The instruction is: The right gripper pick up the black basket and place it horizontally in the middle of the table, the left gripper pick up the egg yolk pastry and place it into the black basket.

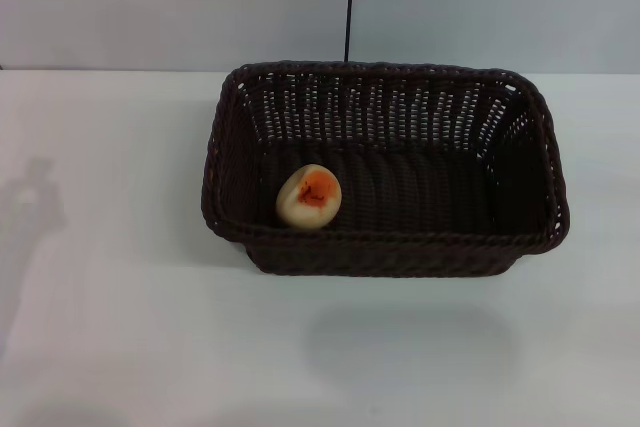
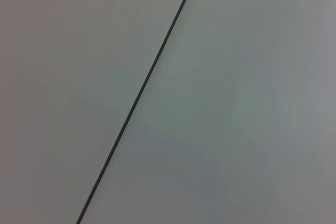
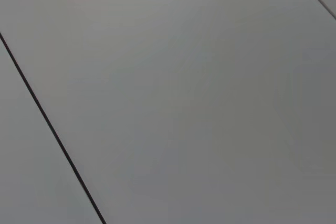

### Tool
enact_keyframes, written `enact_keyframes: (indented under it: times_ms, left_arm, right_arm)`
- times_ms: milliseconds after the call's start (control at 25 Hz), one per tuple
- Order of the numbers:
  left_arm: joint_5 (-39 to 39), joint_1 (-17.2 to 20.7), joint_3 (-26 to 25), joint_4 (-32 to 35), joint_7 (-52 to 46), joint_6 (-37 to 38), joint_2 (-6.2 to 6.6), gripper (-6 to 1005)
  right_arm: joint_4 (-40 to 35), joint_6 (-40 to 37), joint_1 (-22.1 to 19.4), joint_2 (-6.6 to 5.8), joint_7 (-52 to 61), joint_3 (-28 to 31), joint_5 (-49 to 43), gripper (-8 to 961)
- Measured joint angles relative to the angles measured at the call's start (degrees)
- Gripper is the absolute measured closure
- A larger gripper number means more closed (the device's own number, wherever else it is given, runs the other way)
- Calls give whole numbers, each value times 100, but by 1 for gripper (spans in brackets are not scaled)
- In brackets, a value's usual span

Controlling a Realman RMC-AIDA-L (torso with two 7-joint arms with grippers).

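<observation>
The black basket [image 1: 520, 247] stands lengthwise across the middle of the white table [image 1: 110, 327] in the head view. The egg yolk pastry [image 1: 308, 196] lies inside it, on the basket floor near the front left corner, its orange-red centre facing up. Neither gripper shows in any view. Both wrist views show only a plain grey wall panel with a thin dark seam.
A grey wall [image 1: 150, 7] with a vertical dark seam [image 1: 350, 2] rises behind the table's far edge. A faint shadow lies on the table at the far left [image 1: 35, 197]. The wall seam also shows in the left wrist view [image 2: 142, 90] and the right wrist view [image 3: 50, 124].
</observation>
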Motion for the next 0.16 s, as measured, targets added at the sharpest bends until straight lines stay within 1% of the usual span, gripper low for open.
enact_keyframes:
  times_ms: [80,160]
  left_arm:
    - [-1,19,-2,0,0,15,0,758]
    - [-3,34,-4,0,0,34,0,758]
  right_arm:
    - [2,-6,-11,1,0,1,0,679]
    - [2,-7,-19,2,1,1,0,679]
